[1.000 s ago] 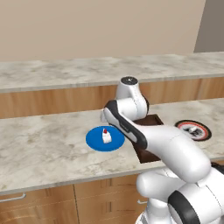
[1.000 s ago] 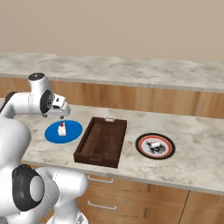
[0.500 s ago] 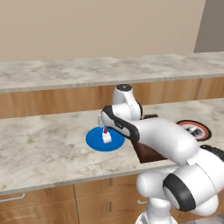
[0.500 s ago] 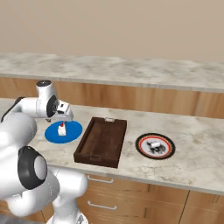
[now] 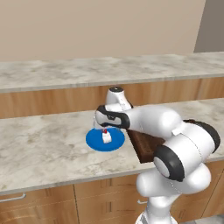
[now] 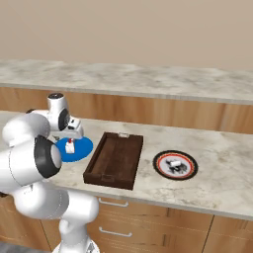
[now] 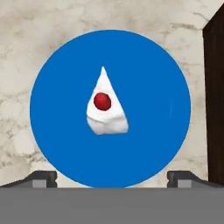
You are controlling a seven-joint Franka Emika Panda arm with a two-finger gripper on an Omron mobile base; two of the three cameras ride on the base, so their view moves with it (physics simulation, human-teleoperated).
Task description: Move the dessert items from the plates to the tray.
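Worktop (image 6: 217, 163): pale marble, running the full width along the front cabinets; it carries everything listed below.

Tray (image 6: 114, 159): dark wood, rimmed, at the middle of the worktop close to the front edge. Nothing in it, so no dessert is delivered yet.

Blue plate (image 7: 57, 87): just beside the tray's left end, also seen at (image 5: 94, 139). It sits centred under my hand camera with the tray's dark rim at the right of that view.

Ringed plate (image 6: 159, 165): white with a red and dark rim, to the right of the tray and apart from it. It holds the pale lump (image 6: 174, 164), untouched.

Cake piece (image 7: 106, 106): white wedge with a red dot on top, upright at the middle of the blue plate, also at (image 5: 106, 136).

My claw (image 7: 111, 177): over the last second my arm has come down from a raised pose to sit low over the blue plate. Fingers spread wide, one tip on either side of the hand view, holding nothing, the cake between and ahead of them.

Reading: approach to the first dessert is about done; I judge a short drop and a pinch come next.
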